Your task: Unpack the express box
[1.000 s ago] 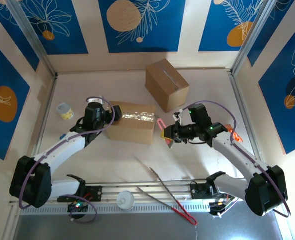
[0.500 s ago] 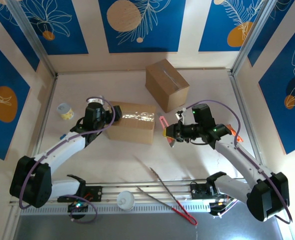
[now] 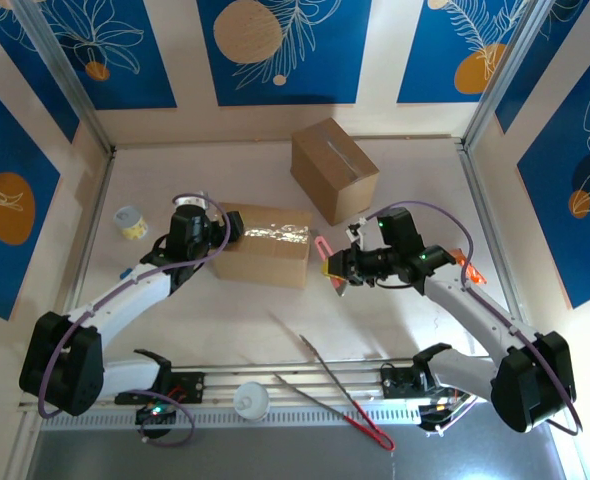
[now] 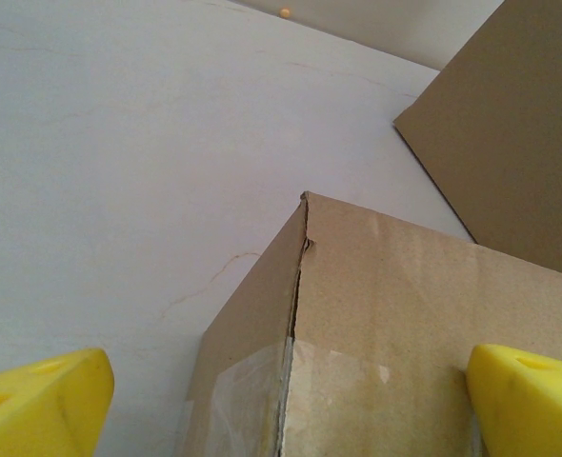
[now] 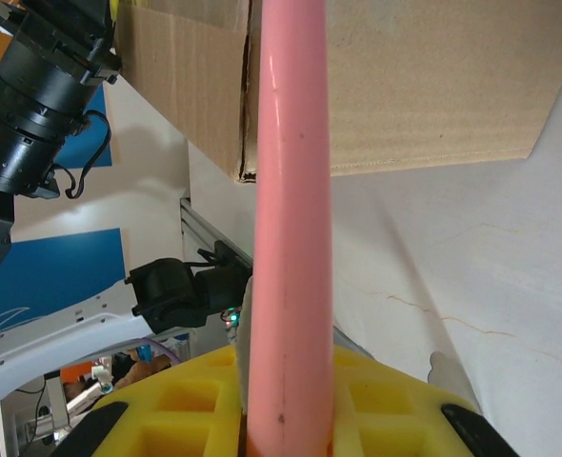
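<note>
The taped brown express box (image 3: pixel 265 243) lies in the middle of the table. My left gripper (image 3: pixel 218 232) is at its left end, open. In the left wrist view its yellow fingertips (image 4: pixel 33 405) stand wide apart astride the box's taped corner (image 4: pixel 386 333), one over the table and one over the box top. My right gripper (image 3: pixel 337 270) is shut on a pink tool (image 3: pixel 323 247) just off the box's right end. In the right wrist view the pink tool (image 5: pixel 291 190) rises from between the yellow fingers (image 5: pixel 186 400) toward the box (image 5: pixel 405 86).
A second brown box (image 3: pixel 333 168) stands behind, to the right. A small tin (image 3: pixel 129 221) sits at the left. Metal tongs with a red handle end and a white cup (image 3: pixel 252 402) lie near the front rail. An orange object (image 3: pixel 467 268) lies by the right arm.
The right gripper with the pink tool shifted slightly right and came back to where it was. The left arm and the box have not moved.
</note>
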Available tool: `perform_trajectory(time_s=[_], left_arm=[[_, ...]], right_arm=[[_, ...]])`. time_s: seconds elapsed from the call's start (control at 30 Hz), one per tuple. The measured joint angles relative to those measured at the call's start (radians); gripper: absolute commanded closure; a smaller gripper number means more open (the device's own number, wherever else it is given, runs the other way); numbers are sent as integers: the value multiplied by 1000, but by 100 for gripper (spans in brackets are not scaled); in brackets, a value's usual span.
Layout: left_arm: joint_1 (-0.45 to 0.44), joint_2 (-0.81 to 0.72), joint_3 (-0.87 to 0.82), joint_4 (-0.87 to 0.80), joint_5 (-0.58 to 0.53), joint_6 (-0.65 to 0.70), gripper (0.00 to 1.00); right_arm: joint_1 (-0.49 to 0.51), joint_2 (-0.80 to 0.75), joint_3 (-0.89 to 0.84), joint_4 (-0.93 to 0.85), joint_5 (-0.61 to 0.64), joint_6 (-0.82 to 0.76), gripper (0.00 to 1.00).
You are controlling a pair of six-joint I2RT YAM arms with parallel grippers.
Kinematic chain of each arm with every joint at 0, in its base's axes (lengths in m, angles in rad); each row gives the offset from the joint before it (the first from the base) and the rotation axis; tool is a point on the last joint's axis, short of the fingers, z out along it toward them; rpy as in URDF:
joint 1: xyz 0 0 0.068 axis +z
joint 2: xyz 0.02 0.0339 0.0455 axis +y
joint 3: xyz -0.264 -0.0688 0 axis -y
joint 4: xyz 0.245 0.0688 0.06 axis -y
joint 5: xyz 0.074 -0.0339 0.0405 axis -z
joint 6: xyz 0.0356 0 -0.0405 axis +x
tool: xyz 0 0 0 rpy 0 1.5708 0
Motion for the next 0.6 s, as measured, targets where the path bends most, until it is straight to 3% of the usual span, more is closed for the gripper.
perform_trajectory(time_s=[0.6], left_arm=[[0,0,0,0,0,0,5]], right_arm=[[0,-19,0,-1,11,0,100]])
